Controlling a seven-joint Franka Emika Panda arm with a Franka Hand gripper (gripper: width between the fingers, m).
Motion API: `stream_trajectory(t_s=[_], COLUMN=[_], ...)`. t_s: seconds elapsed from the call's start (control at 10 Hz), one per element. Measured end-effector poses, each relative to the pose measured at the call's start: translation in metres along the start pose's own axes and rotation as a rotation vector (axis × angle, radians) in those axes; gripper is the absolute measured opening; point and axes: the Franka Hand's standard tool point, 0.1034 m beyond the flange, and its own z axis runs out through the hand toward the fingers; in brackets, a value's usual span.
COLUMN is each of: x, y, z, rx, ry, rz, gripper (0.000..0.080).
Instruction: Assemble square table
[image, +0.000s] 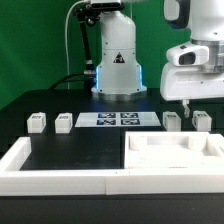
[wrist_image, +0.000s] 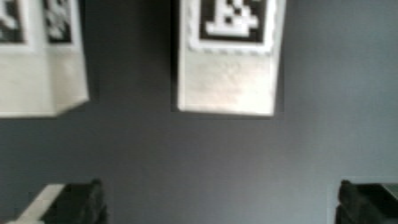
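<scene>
The square tabletop (image: 172, 152) is a large white slab lying flat at the front of the exterior view's right, inside the rim wall. Four short white tagged legs lie in a row behind it: two on the left (image: 37, 122) (image: 64, 122) and two on the right (image: 172, 121) (image: 202, 121). My gripper (image: 186, 102) hangs above the two right legs, open and empty. In the wrist view two tagged legs (wrist_image: 228, 60) (wrist_image: 39, 60) lie on the dark table ahead of my gripper (wrist_image: 221, 205). Its dark fingertips (wrist_image: 71, 205) stand wide apart and touch nothing.
The marker board (image: 120, 120) lies flat between the two pairs of legs. A long white rim wall (image: 60, 183) runs along the front and up the exterior view's left. The arm's base (image: 118, 60) stands at the back centre.
</scene>
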Motion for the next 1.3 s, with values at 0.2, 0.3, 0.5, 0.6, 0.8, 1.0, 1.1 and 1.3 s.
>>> stream_trajectory(t_s=[0.2, 0.3, 0.5, 0.6, 0.8, 1.0, 1.1, 1.3], x=[-0.0043, -0.0075, -0.0026, -0.0061, -0.0084, -0.0088, -0.0045, -0.0049], y=[0.001, 0.001, 0.0004, 0.0019, -0.0004, 0.004, 0.0051, 0.0052], z=[-0.0013, -0.0014, -0.0009, 0.0, 0.001, 0.0028, 0.0034, 0.0077], rx=[-0.033, -0.049, -0.061, -0.068, -0.087, -0.095, -0.076, -0.042], ry=[-0.127, -0.212, -0.298, -0.363, -0.476, -0.584, -0.609, -0.724], rz=[0.005, 0.009, 0.016, 0.023, 0.045, 0.049, 0.072, 0.082], gripper=[0.0649, 0.0649, 0.0649, 0.0649, 0.0649, 0.0649, 0.0649, 0.0649])
